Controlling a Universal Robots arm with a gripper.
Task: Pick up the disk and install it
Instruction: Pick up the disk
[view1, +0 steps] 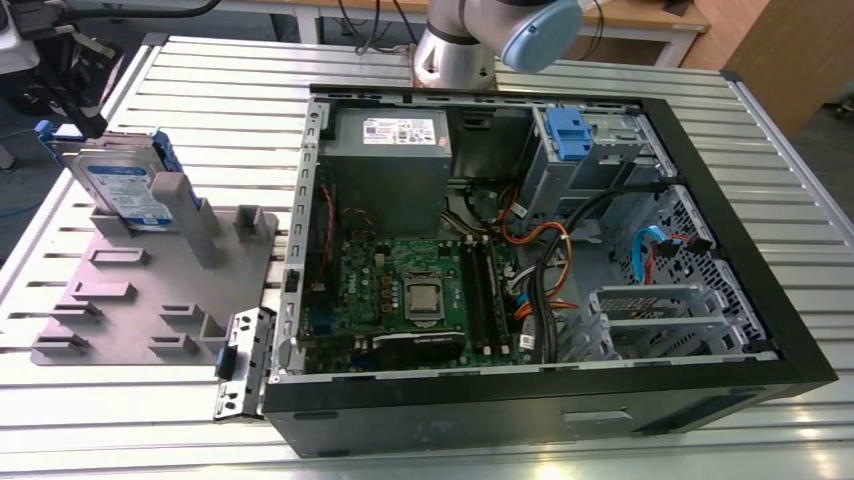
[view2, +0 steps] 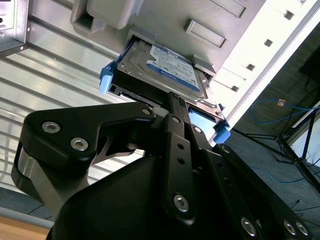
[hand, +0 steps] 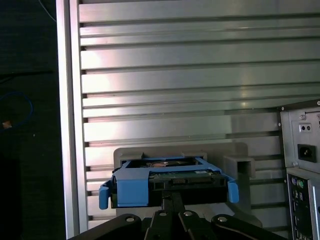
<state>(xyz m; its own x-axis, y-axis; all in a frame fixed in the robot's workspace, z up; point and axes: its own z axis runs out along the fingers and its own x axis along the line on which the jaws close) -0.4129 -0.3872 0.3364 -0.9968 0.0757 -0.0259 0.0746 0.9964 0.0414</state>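
Step in hand, as I read it: the grasp at the holder. The disk (view1: 123, 188) is not yet lifted.

- Disk stands on edge, slightly tilted, slotted between the posts of the grey holder (view1: 147, 290) on the worktop (view1: 187, 90), at the exterior view's left. It is well apart from the open computer case (view1: 534, 410).
- Gripper (view1: 83, 118) sits at the disk's upper edge.
- In both wrist views the jaws look closed to a narrow line, with their tips at the middle of the disk's near edge, between the two blue rail ends (gripper (view2: 172, 97), disk (view2: 165, 70); gripper (hand: 172, 196), disk (hand: 167, 182)).
- The tips look to be in contact with that edge, but I can't tell whether they actually pinch the rail or just rest against it.

Doing it well, my judgement:
- Bite on the blue rail, not the label face or the connector side.
- Stay centred between the rail ends so the disk doesn't swing.
- Pull in line with the slot. Any sideways pull likely jams the rails on the posts or drags the holder.
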